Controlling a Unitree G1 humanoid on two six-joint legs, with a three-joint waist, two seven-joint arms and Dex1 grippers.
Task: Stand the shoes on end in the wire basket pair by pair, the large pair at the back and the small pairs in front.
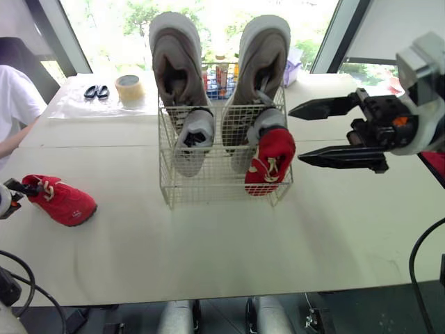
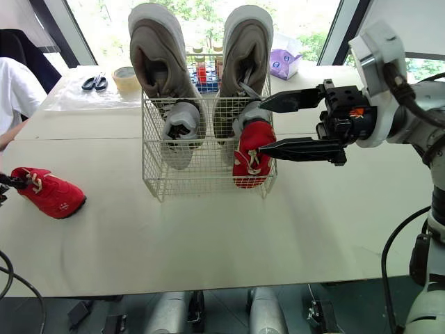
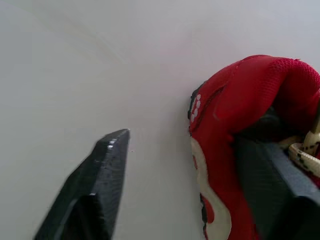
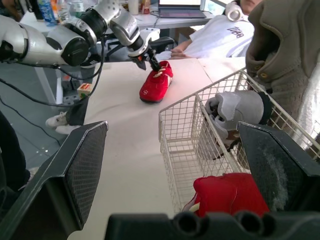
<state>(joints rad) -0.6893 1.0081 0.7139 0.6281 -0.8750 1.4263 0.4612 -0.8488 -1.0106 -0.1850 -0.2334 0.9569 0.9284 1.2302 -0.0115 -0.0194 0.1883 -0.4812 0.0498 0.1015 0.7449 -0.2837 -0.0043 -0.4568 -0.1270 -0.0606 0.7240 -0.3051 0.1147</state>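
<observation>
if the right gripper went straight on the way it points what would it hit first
Likely the wire basket, at its side by the red shoe; depth is hard to judge.

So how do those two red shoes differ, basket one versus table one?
The basket shoe stands on end in the wire basket; the table shoe lies on its sole. The left tool reaches into the table shoe; the right tool hangs open beside the basket shoe. Both are small and red.
</observation>
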